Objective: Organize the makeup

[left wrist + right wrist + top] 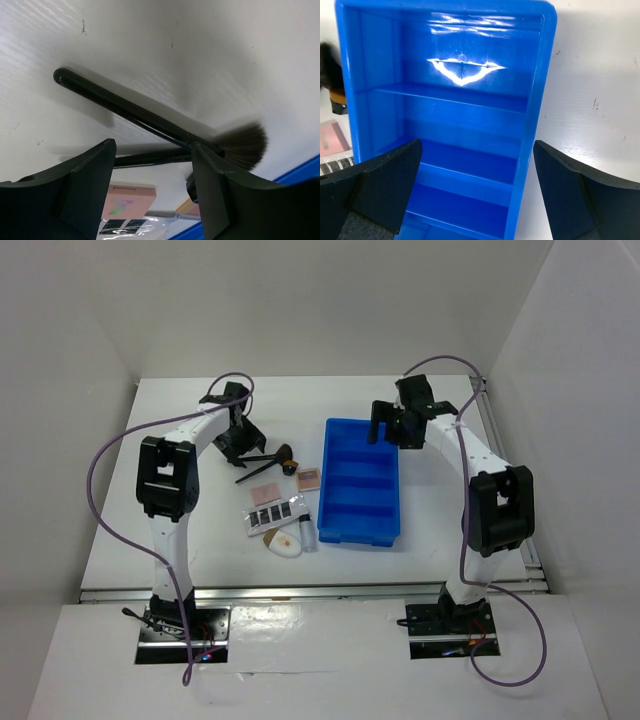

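Left wrist view: left gripper [152,150] hangs low over the table [200,410], jaws standing apart with nothing between them. Beyond the fingertips lies a black fan brush [135,107], handle running up to the left, bristles to the right. It crosses over a second thin black tool [150,158]. A pink compact [129,200] shows below.

Top view: the rest of the makeup sits left of the blue tray [333,480], none of it inside: strip palette [272,512], oval case [282,542], small white tube [307,532], brown compact [309,478].

Right wrist view: right gripper [476,147] is spread wide and empty over the tray's far end. The compartments in view hold nothing.

Judgement: the step in hand is the first pick, with the left arm lining up on the brushes. No sorting done yet.

Next move calls for:
- bringing the jaws down astride one handle only, clear of the crossing point;
- closing across the width of the handle, which is thin and lies flat on the table;
- lifting and carrying it right to a tray compartment.

Risk: catching both tools at once.
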Robot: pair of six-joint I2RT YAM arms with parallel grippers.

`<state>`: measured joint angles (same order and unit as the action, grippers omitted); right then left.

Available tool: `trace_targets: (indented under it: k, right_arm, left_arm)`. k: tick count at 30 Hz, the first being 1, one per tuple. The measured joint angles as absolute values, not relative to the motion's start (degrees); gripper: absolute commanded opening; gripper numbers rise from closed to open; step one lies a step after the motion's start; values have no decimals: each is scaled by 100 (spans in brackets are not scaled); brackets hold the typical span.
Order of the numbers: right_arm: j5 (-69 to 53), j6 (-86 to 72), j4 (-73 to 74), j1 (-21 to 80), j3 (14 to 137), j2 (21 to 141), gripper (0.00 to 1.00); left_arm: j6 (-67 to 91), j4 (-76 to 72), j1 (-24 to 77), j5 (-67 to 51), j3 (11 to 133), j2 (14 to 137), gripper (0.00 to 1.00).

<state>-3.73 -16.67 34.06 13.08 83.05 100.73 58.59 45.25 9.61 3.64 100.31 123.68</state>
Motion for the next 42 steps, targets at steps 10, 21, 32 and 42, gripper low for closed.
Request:
trace_targets:
  k: [10, 21, 32, 42]
  right_arm:
    - [-318, -1669, 3489, 1330, 8121, 10064, 100]
    - [-148, -1667, 3603, 1369, 8097, 10064, 100]
    - [67, -1691, 3771, 1369, 8086, 9994, 100]
    - [530, -2169, 3677, 1374, 7570, 8849, 100]
  left_arm:
    - [6313, 4440, 961, 362, 10259, 12752, 54]
    - [6324, 4383, 967, 373, 10805, 13087, 7]
    - [5948, 4139, 967, 58, 12123, 13067, 0]
    - [4954, 3559, 1470, -749, 12466, 12237, 0]
